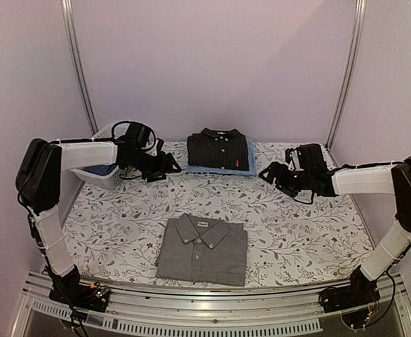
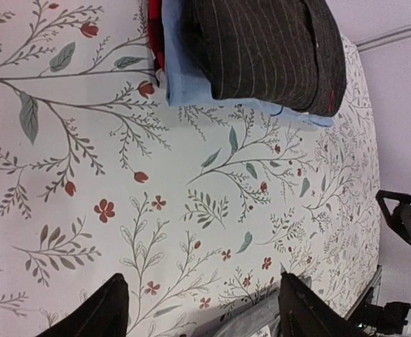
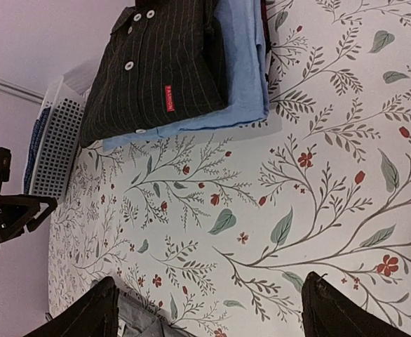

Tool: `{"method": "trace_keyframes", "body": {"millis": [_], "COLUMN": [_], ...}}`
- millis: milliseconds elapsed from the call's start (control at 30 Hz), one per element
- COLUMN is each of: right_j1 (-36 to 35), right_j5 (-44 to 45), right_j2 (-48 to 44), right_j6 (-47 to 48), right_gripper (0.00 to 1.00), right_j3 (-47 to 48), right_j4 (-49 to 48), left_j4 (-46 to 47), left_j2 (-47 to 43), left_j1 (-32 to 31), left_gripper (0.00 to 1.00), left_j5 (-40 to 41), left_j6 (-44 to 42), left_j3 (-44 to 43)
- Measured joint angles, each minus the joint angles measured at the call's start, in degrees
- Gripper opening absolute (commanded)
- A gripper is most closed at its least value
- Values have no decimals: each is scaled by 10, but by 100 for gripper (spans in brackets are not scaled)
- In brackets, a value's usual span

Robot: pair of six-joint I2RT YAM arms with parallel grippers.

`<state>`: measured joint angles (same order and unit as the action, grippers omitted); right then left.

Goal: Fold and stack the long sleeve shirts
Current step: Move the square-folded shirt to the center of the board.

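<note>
Black shirt (image 1: pixel 219 149) atop light blue shirt (image 3: pixel 246 67), stack started; grey shirt (image 1: pixel 204 250) folded, apart, likely next; left pincer (image 1: pixel 171 166), right pincer (image 1: pixel 266 173) released, empty.

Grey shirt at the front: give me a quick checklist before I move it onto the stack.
1. Grey shirt folded and lying flat: ok.
2. Left gripper open and empty: ok.
3. Right gripper open and empty: ok.
4. Black shirt sitting on the light blue shirt: ok.
5. Grey shirt on the stack: not ok, it lies apart near the front edge.
6. White basket emptied of shirts: cannot tell, something dark blue shows inside.
</note>
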<state>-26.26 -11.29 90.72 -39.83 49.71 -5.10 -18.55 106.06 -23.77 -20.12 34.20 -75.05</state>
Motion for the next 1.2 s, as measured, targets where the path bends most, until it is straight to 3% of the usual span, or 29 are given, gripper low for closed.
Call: {"method": "trace_keyframes", "body": {"millis": [267,633,1200], "right_j1": [73,89,95], "right_j5": [-97,-151,-165], "right_j2": [130,289,428], "right_j6": [-19,-49,-54], "right_gripper": [68,56,46], "right_j3": [92,213,370], "right_j4": [-76,-94,-54], "left_j4": [24,32,30], "left_j2": [145,286,379], "left_j1": [22,43,36], "left_gripper": [49,49,44], "left_j5": [-30,-74,-100], "left_j6": [4,23,55], "left_j3": [-123,-243,-370]}}
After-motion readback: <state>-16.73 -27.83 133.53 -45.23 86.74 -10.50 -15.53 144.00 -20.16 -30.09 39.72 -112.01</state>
